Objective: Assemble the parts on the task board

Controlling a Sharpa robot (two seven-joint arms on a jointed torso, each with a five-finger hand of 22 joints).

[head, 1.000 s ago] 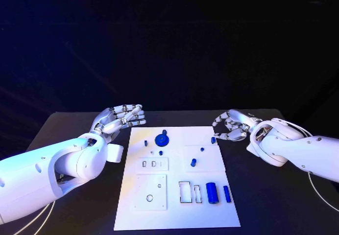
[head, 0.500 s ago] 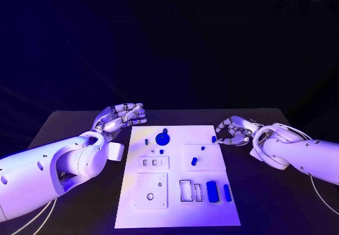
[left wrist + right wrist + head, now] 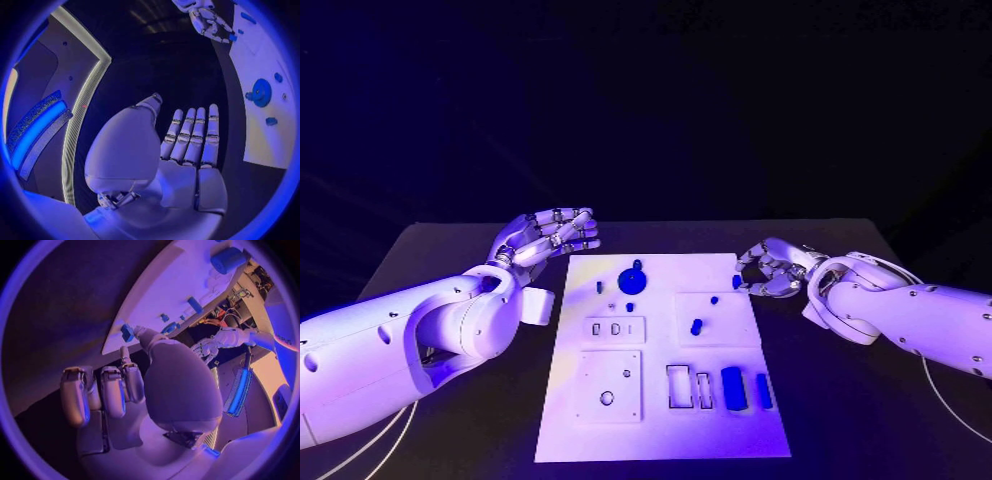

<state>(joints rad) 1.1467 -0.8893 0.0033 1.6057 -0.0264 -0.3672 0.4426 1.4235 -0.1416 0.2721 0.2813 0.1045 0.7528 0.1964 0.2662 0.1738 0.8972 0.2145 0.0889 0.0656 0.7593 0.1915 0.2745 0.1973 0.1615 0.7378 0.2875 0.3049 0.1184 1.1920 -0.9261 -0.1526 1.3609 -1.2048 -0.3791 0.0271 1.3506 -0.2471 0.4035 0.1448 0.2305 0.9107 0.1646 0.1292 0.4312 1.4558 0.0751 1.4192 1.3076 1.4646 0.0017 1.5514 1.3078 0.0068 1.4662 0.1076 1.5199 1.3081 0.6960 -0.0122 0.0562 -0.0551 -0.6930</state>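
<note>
White rectangular task board [image 3: 661, 440], frame centre, unmoved | right hand [image 3: 769, 268] has sunk to board's upper-right edge, fingers curled, tips closing in on small blue peg [image 3: 737, 282], pick-up underway | left hand [image 3: 553, 236], upper left, unchanged, loosely curled, holding nothing

The white task board [image 3: 661, 420] lies mid-tabletop [image 3: 444, 260] with blue parts [image 3: 733, 390] on it. The left hand [image 3: 548, 236] hovers at its far left corner; the right hand [image 3: 769, 268] reaches for a small blue part [image 3: 737, 282] at its right edge.
</note>
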